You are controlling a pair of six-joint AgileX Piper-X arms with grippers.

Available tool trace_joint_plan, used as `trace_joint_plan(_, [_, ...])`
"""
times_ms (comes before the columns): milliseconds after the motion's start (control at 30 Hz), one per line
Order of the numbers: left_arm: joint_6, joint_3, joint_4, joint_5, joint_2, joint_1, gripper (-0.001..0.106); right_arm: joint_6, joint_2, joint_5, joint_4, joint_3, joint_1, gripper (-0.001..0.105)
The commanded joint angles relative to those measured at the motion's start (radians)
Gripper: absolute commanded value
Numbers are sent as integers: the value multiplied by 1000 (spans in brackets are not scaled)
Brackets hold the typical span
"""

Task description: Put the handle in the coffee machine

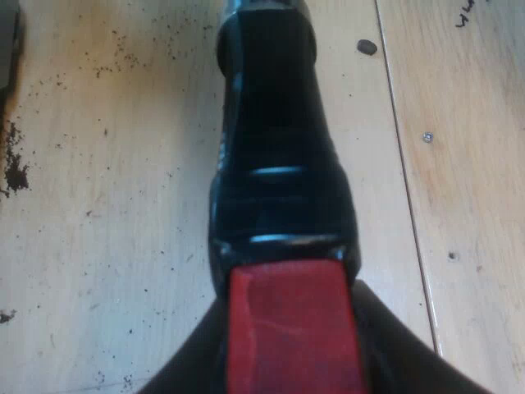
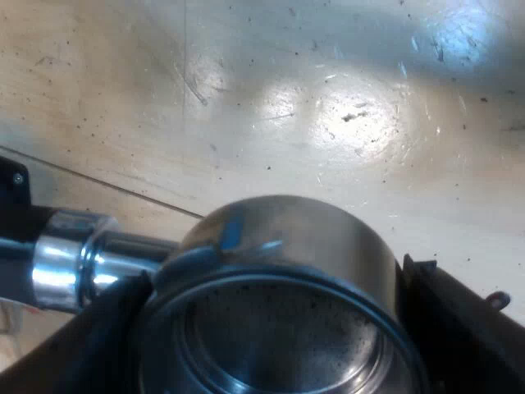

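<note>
Red end (image 1: pixel 294 345) of the handle (image 1: pixel 275 139) sits closest, squeezed between the two black fingers (image 1: pixel 402 361) of the left tool (image 1: pixel 289 300). That tool is closed tight on it. The fingers are cut off, so just their inner sides show. The dark handle runs away over the counter (image 1: pixel 107 205) and the metal cup is out of view from this side.

From the right arm, the holder (image 2: pixel 279 238) shows its round metal cup. The right tool (image 2: pixel 271 328) has one finger (image 2: pixel 459 328) pressed on each side of the cup, closed on it. The near part of the cup is cut off. The shiny neck (image 2: pixel 70 258) leads to the handle, and only a bit of that dark part shows. Tiny brown specks dot the cup inside.

I count one holder, two tools, and two fingers on each.

I cannot tell if the holder touches the counter or hangs just over it.

Coffee crumbs (image 1: pixel 15 168) are spilled on the pale wood. One small screw (image 1: pixel 426 137) and one dark dot (image 1: pixel 367 47) sit near the handle. A dark shape (image 1: pixel 8 41) by the crumbs is too cut off to name.
</note>
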Motion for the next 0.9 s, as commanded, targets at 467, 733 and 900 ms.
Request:
trace_joint_plan(467, [-31,-3,-7,134,2,-3,0,-105,-18,62,-14,-14,2,104])
trace_joint_plan(733, [-75,-3,-7,141,2,71,0,-114,-78,186,-14,-47,2,104])
trace_joint_plan(900, [-113,-3,-7,161,2,199,0,-114,-121,289,-14,-55,39,104])
